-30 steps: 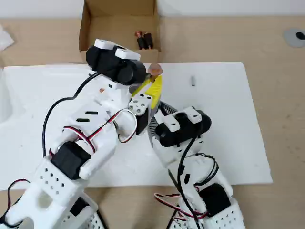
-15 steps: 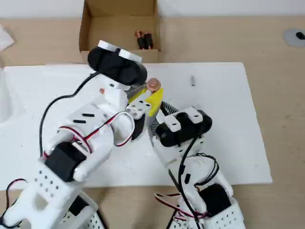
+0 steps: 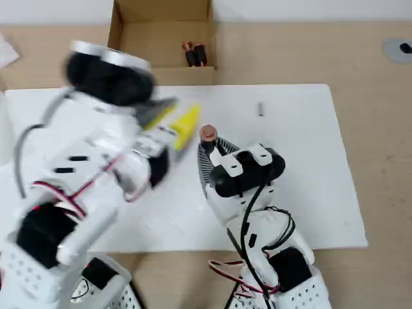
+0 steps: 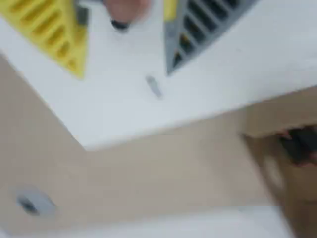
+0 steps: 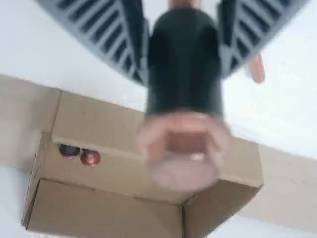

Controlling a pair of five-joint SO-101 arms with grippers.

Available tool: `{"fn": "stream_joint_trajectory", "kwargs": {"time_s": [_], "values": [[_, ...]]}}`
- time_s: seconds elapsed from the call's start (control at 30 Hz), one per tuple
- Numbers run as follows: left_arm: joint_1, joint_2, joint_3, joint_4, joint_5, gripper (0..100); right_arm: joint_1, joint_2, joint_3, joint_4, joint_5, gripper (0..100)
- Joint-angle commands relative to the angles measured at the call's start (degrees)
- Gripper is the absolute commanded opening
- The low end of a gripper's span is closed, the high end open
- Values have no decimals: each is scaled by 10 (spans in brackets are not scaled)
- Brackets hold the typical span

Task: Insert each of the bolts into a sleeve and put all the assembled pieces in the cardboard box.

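My right gripper (image 3: 207,152) is shut on a black sleeve (image 5: 183,59) standing upright over the white board (image 3: 302,174), with a copper bolt head (image 3: 208,134) on its top end. The left gripper (image 3: 180,111), with yellow fingers (image 3: 185,125), hangs open to the left of that piece, with nothing held. In the left wrist view the open left gripper (image 4: 124,69) frames the blurred bolt head (image 4: 128,10). The cardboard box (image 3: 119,38) at the back holds two assembled pieces (image 3: 194,55). A loose copper bolt (image 5: 256,69) lies on the board.
A small grey pin (image 3: 261,109) lies on the board's far right part. A grey disc (image 3: 399,49) sits on the wooden table at the back right corner. The left arm's body covers the board's left half.
The left gripper let go of the bolt and swung away to the left. The bolt now stands in the sleeve held by the unmoved right gripper.
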Motion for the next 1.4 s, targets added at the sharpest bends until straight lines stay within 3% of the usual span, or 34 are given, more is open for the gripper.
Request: {"fn": "stream_joint_trajectory", "kwargs": {"time_s": [0.0, 0.23, 0.9, 1.37], "values": [[-84, 20, -33, 5, -11, 11, 21, -50, -10, -51, -2, 9], [-175, 77, -20, 40, -8, 2, 74, 140, -115, -132, 15, 9], [-176, 116, 119, 21, -64, 3, 103, 895, -724, -182, 14, 9], [-172, 116, 170, 1, -64, 5, 117, 1324, -1125, -181, 14, 9]]}}
